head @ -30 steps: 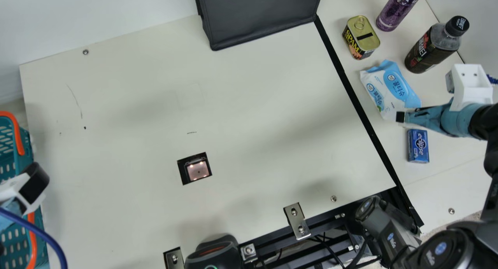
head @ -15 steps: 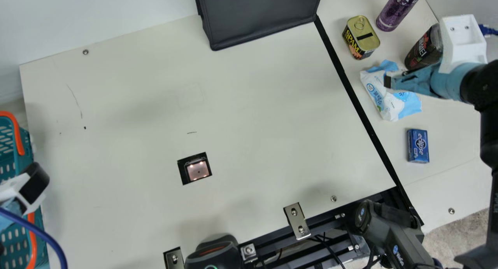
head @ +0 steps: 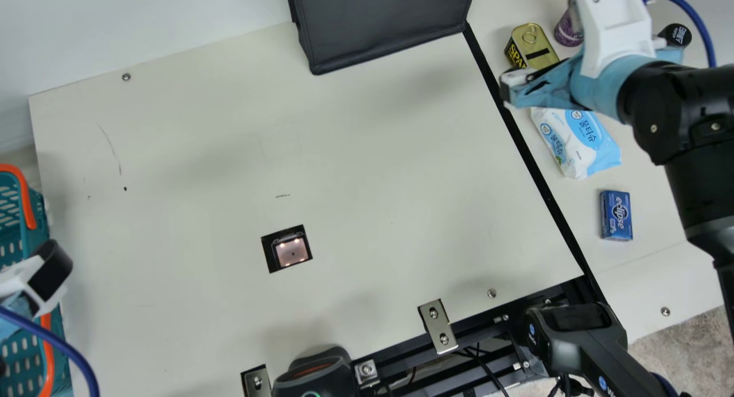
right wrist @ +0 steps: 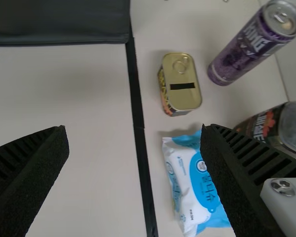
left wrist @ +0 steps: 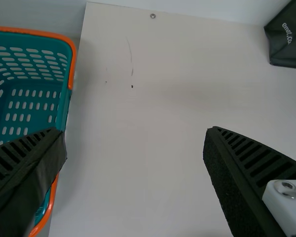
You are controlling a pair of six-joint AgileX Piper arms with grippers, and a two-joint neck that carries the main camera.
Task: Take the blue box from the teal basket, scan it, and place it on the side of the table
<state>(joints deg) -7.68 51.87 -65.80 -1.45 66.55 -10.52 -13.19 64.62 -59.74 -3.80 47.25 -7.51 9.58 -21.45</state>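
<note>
1. Change: the right gripper (right wrist: 134, 132) has travelled from beside the blue box (head: 616, 215) past the wipes pack (head: 579, 144) to 2 o'clock in the main view, near the tin (head: 536, 44); the box has not shifted.
2. Box: flat on the side strip past the black line, at 3 o'clock; apart from both grippers; placing judged complete, the arm judged to be withdrawing; whether the scan registered cannot be confirmed.
3. Claws: right spread, nothing between the fingers; left gripper (left wrist: 135, 133) likewise spread and unladen, beside the teal basket (left wrist: 73, 57).
4. Obstructed: in the main view, the arm covers most of the dark bottle (right wrist: 286, 126) and purple can (head: 567, 31); the basket is cut off at 9 o'clock, part of its interior unseen; the box's underside is hidden.
</note>
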